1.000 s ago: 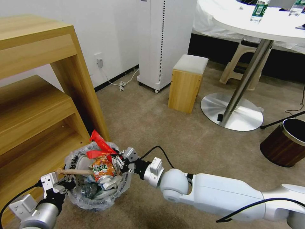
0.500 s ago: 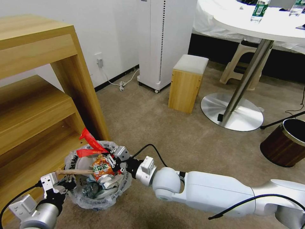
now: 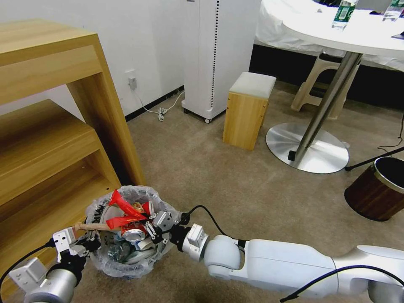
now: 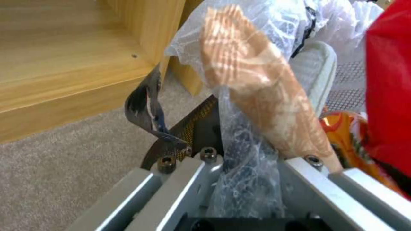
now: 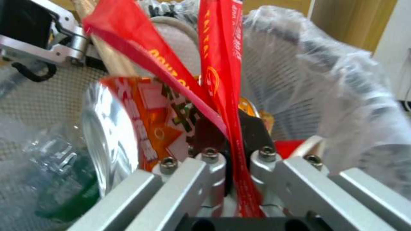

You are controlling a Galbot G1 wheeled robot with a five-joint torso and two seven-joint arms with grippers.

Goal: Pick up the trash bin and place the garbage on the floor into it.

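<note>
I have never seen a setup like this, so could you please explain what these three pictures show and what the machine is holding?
This is a wheeled robot with two arms. The wide picture comes from a camera on its head, looking down; the other two come from cameras on its wrists.

On the beige carpet floor beside a wooden shelf unit stands the trash bin, light grey and lined with a crinkly plastic bag. The left hand is clamped on its rim and bag, seen up close in the left wrist picture.

The right hand reaches into the bin from the other side, shut on a red wrapper. Already inside are a crushed can, a twisted tan wrapper and a white slipper.
</note>
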